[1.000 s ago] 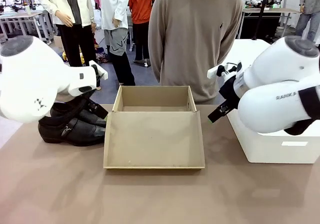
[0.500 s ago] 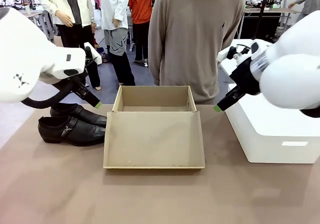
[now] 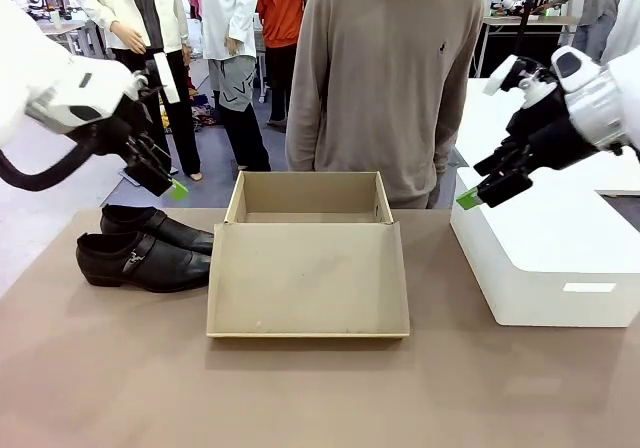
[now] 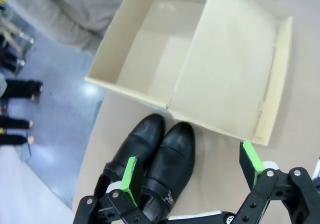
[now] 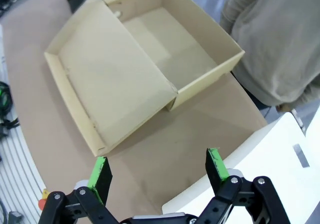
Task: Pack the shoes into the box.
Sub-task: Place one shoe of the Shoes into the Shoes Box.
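Two glossy black shoes [image 3: 145, 248] lie side by side on the table, left of the box; the left wrist view looks down on the shoes [image 4: 155, 156]. The tan cardboard box [image 3: 308, 200] stands open at the table's middle, its lid [image 3: 308, 280] folded flat toward me. It shows as the box [image 4: 155, 59] in the left wrist view and the box [image 5: 180, 54] in the right wrist view. My left gripper [image 3: 165, 183] hangs open above the shoes, holding nothing [image 4: 192, 171]. Above the white block's near corner my right gripper [image 3: 480, 190] is open and holds nothing [image 5: 157, 166].
A large white block [image 3: 545, 258] stands at the table's right side. A person in a grey sweater [image 3: 385, 78] stands just behind the box. Bare brown table [image 3: 300, 398] lies in front of the lid.
Both arms have risen and drawn back toward the table's sides. The left gripper lifted off the shoes, the right moved up and rightward. Shoes and box have not moved.
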`<act>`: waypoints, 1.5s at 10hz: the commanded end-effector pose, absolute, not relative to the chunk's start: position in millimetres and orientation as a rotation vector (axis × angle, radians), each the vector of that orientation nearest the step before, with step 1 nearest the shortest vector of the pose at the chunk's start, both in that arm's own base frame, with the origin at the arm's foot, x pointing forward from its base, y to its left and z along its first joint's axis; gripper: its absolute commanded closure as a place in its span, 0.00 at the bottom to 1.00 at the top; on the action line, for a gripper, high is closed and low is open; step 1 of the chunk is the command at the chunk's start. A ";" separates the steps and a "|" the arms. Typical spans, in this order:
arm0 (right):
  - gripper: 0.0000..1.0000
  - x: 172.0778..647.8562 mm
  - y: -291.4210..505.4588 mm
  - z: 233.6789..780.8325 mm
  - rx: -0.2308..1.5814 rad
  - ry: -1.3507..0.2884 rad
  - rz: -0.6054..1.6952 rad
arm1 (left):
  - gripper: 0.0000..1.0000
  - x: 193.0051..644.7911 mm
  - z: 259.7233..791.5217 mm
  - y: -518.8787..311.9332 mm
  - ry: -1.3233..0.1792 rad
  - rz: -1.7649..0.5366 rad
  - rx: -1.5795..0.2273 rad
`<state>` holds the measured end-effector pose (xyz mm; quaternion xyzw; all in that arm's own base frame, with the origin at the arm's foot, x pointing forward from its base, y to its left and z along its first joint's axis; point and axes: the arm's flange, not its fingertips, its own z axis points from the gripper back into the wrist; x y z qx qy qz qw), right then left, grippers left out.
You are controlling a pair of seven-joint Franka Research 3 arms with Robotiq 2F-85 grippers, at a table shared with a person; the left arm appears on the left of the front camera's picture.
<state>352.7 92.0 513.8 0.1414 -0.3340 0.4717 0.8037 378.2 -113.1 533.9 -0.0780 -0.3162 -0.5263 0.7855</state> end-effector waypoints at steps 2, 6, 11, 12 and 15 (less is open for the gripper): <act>0.00 344.2 73.9 522.5 0.418 -0.774 1.102 | 0.00 377.1 550.8 -95.1 -0.724 -1.223 -0.287; 0.00 338.5 70.8 537.9 0.471 -0.826 1.135 | 0.00 381.0 560.7 -89.7 -0.730 -1.216 -0.300; 0.00 333.5 74.3 540.5 0.458 -0.802 1.100 | 0.00 377.1 559.5 -89.5 -0.728 -1.196 -0.289; 0.00 333.5 74.3 540.5 0.458 -0.802 1.100 | 0.00 377.1 559.5 -89.5 -0.728 -1.196 -0.289; 0.00 333.5 74.3 540.5 0.458 -0.802 1.100 | 0.00 377.1 559.5 -89.5 -0.728 -1.196 -0.289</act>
